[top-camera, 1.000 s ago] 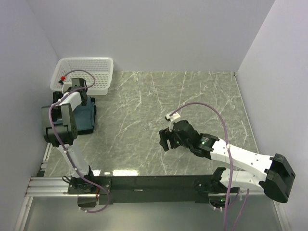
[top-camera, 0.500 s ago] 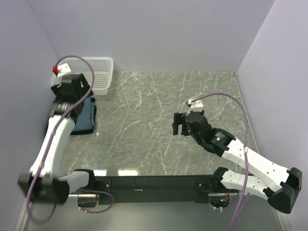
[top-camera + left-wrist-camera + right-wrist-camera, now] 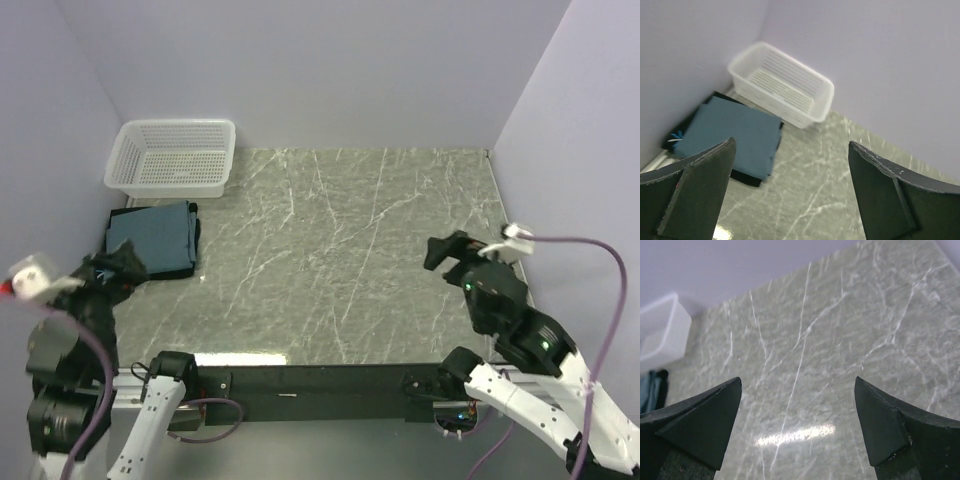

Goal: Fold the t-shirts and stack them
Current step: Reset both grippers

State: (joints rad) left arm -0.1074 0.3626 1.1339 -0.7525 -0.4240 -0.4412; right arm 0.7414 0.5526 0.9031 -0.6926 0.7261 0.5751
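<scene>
Slate-blue t-shirt (image 3: 727, 135) lies folded atop black t-shirt (image 3: 746, 177), just beside the lattice basket (image 3: 782, 90). Left gripper (image 3: 791, 145) and right gripper (image 3: 797, 382): spread, empty. Hazard: left-arm motion nearby may snag the slate-blue t-shirt.

There are two t-shirts (one slate-blue shirt (image 3: 150, 235) on one black shirt (image 3: 746, 177)), one white basket (image 3: 228, 150), one table (image 3: 350, 230), and two grippers: left gripper (image 3: 791, 145), right gripper (image 3: 797, 382).

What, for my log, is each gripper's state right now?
Left gripper: open, holding nothing.
Right gripper: open, holding nothing.
</scene>
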